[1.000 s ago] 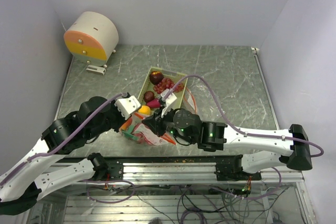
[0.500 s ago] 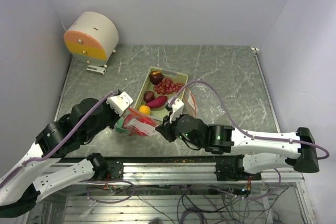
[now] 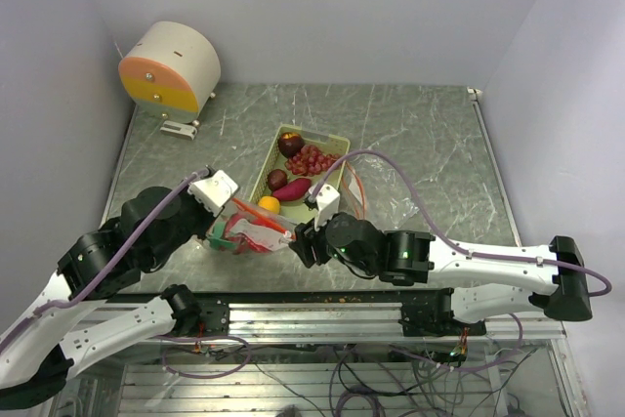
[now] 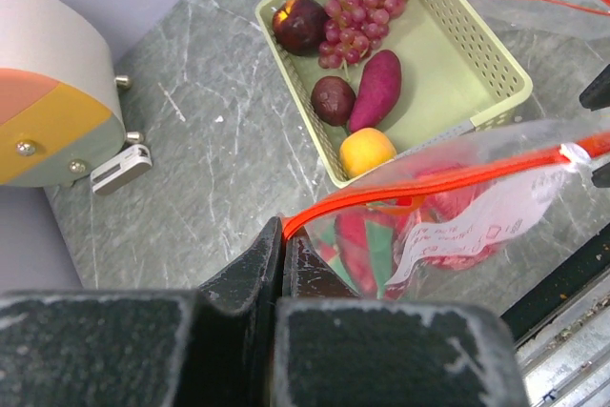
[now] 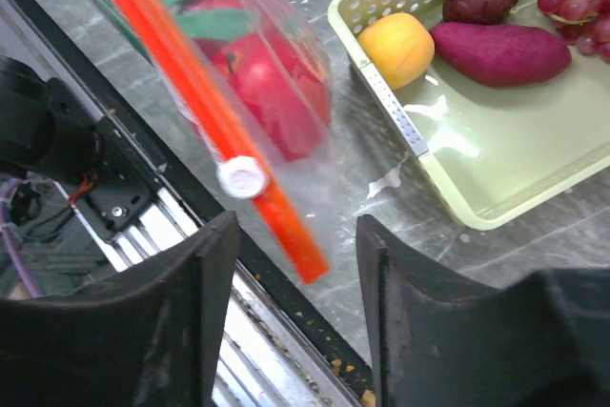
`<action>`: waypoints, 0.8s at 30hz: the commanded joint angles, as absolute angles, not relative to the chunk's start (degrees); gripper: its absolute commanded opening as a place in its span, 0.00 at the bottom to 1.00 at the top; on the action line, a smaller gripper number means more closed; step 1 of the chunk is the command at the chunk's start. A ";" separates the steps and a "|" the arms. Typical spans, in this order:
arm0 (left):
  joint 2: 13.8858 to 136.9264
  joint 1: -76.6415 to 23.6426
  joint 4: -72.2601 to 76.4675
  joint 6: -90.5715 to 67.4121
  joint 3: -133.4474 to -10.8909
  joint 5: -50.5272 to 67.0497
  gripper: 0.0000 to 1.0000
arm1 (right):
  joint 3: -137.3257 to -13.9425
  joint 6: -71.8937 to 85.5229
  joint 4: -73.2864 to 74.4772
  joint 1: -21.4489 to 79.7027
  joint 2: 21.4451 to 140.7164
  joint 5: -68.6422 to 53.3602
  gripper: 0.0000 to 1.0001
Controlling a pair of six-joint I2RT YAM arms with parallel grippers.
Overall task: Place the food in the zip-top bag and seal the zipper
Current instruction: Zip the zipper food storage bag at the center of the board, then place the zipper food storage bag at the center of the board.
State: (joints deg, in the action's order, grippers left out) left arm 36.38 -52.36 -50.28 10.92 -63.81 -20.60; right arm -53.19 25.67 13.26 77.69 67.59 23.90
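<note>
My left gripper (image 4: 283, 235) is shut on the left end of the orange zipper strip (image 4: 448, 178) of a clear zip-top bag (image 3: 252, 235). The bag holds red and green toy food (image 4: 367, 240), including a red apple (image 5: 276, 92). My right gripper (image 5: 297, 235) is open, its jaws either side of the zipper's other end without touching it, just past the white slider (image 5: 241, 178). In the top view it (image 3: 298, 239) sits at the bag's right end. An orange (image 4: 367, 152), purple sweet potato (image 4: 378, 90), grape bunch (image 4: 357, 16) and two dark round fruits (image 4: 302, 24) lie in the tray.
The pale green tray (image 3: 337, 144) stands mid-table behind the bag. A second clear bag with an orange zipper (image 3: 376, 197) lies right of the tray. A round cream and orange device (image 3: 171, 65) stands at the back left. The table's metal front rail (image 5: 143, 226) is close under the bag.
The bag has moved left with my left gripper. My right gripper has drawn back from the tray to the zipper's right end.
</note>
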 commanded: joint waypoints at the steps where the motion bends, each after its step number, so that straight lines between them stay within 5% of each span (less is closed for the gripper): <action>1: 35.07 -51.97 -44.38 10.65 -65.54 -23.91 0.07 | -54.00 25.29 15.65 77.61 66.02 25.77 0.56; 8: 34.84 -51.97 -44.99 10.41 -65.83 -26.51 0.07 | -54.95 24.73 15.19 77.55 61.31 26.81 0.73; 13: 34.44 -52.02 -44.05 9.20 -65.98 -33.12 0.07 | -53.94 25.11 14.37 77.54 57.65 29.26 0.76; 24: 34.08 -52.07 -32.89 4.23 -65.42 -66.95 0.07 | -56.61 25.86 17.64 75.94 59.28 33.62 0.82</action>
